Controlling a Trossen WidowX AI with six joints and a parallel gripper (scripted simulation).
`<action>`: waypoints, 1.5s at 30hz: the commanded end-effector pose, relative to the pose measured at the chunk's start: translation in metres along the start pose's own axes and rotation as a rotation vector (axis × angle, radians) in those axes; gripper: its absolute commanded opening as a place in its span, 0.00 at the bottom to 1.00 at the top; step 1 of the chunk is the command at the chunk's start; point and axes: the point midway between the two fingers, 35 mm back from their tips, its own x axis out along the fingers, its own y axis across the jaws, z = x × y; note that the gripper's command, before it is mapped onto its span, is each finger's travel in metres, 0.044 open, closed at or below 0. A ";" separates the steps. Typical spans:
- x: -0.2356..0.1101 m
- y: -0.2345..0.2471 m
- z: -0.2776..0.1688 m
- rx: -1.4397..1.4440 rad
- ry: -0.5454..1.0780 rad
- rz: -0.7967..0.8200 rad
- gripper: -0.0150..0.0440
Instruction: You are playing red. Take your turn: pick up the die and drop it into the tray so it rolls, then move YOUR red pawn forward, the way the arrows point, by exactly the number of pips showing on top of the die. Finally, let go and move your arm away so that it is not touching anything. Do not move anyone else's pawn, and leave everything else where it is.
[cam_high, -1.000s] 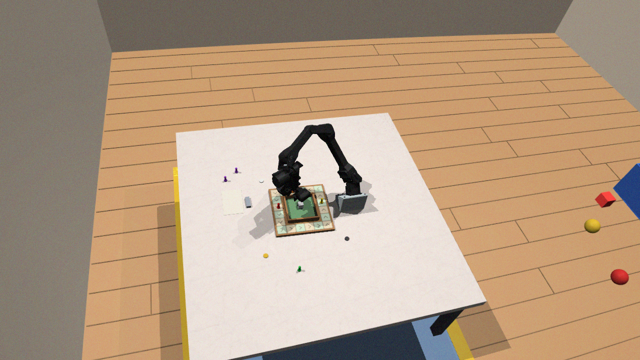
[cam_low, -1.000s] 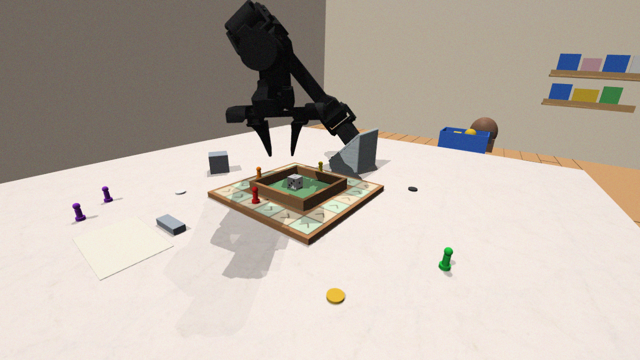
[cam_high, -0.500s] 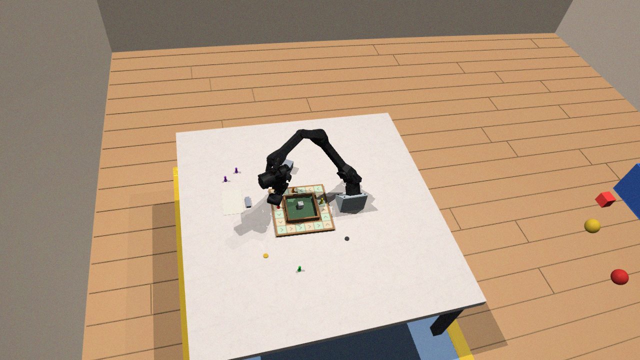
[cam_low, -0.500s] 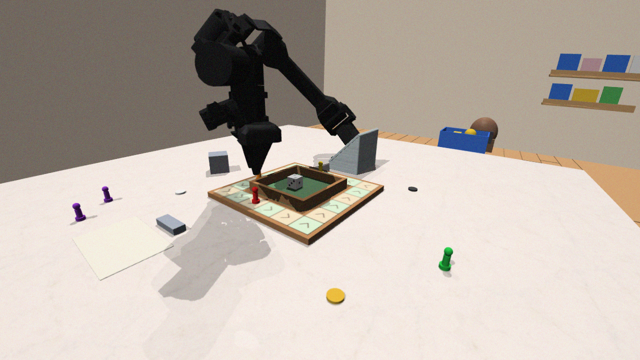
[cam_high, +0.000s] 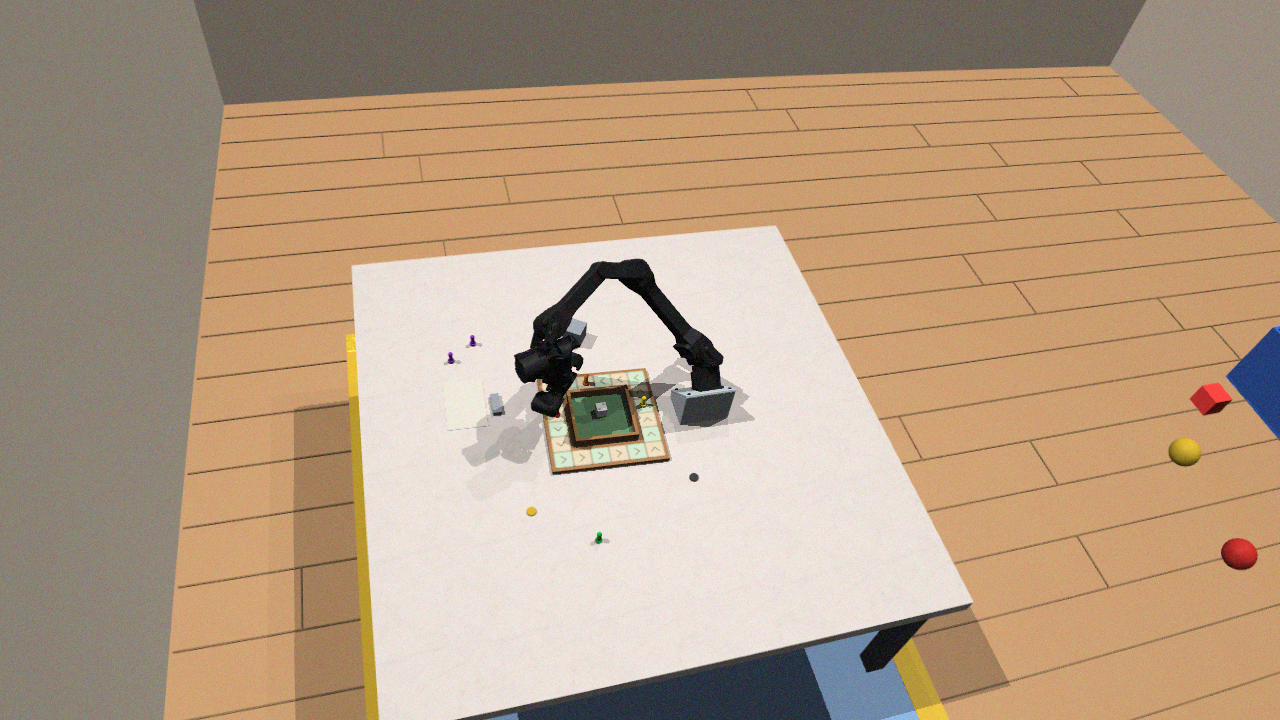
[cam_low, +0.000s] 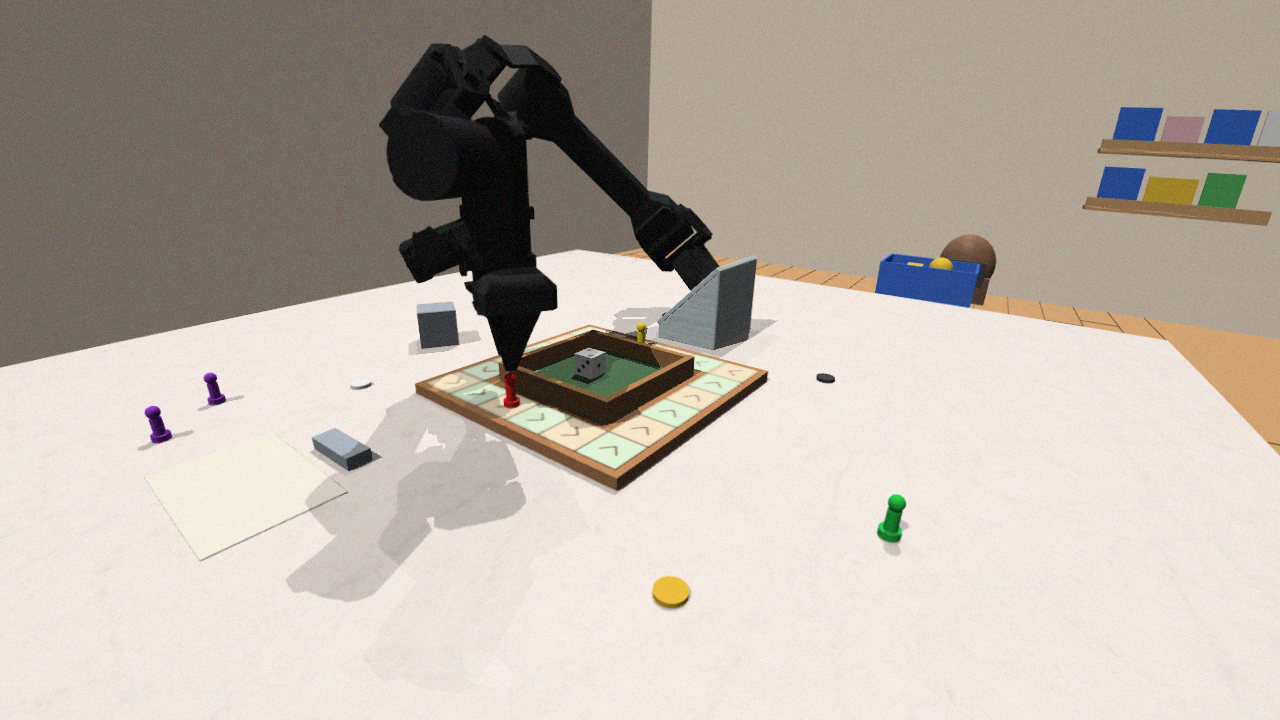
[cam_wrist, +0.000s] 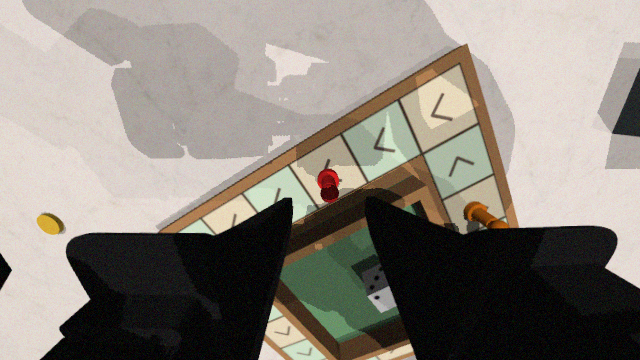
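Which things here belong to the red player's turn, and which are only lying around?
For the turn:
- white cube die in the wooden tray
- small red pawn
- square arrow board
- black gripper, open above the pawn

Lying about:
- yellow pawn
- orange pawn
- green pawn
- purple pawns
- yellow disc
- grey blocks
- cream sheet

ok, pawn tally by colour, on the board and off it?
red pawn: 1
yellow pawn: 1
orange pawn: 1
purple pawns: 2
green pawn: 1
Total: 6
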 end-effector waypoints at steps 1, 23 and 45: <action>0.006 0.000 -0.001 -0.008 -0.001 -0.006 0.59; 0.038 -0.001 -0.001 -0.008 -0.002 -0.007 0.55; 0.003 0.004 0.003 -0.009 0.000 -0.002 0.25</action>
